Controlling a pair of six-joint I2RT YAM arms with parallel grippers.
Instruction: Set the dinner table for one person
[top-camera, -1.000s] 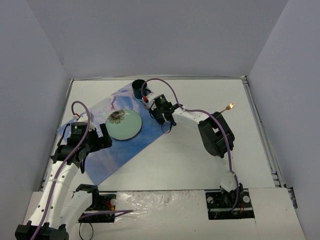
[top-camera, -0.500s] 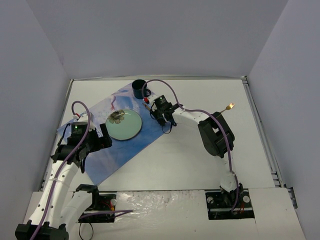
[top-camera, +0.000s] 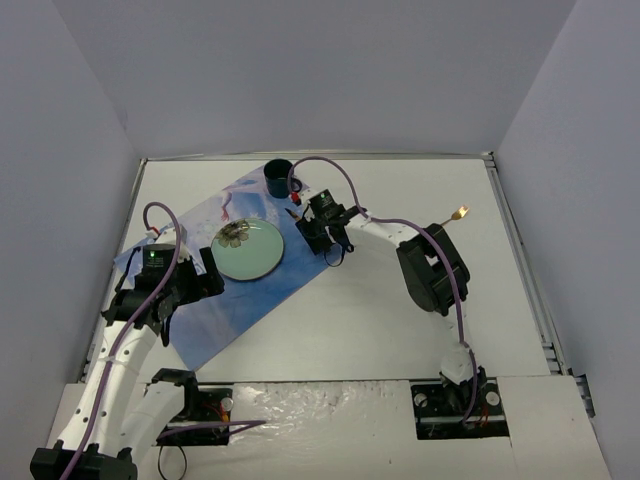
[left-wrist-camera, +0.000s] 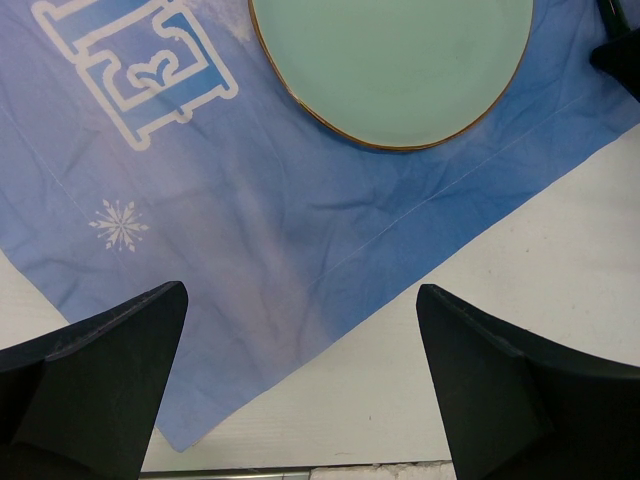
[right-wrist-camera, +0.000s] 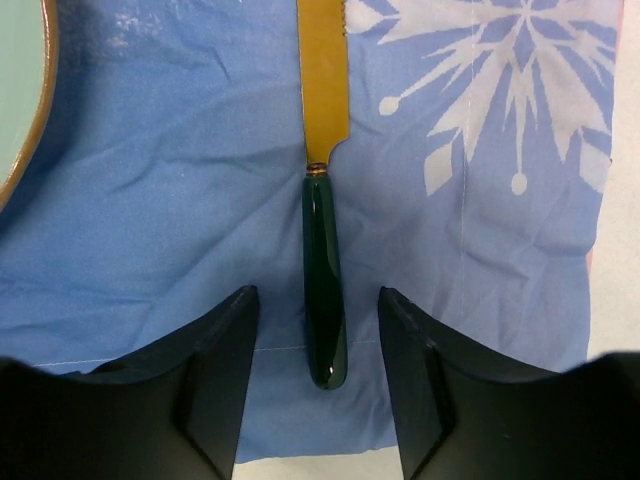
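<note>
Right claw spread, straddling knife handle, gaps both sides, by placemat edge. Left claw wide apart over another placemat edge. White counter underlies all, open expanse rightward.

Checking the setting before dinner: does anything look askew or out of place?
The placemat lies diagonal to the edges of the table rather than square. A small gold utensil sits alone at the right side, far from the plate.
</note>
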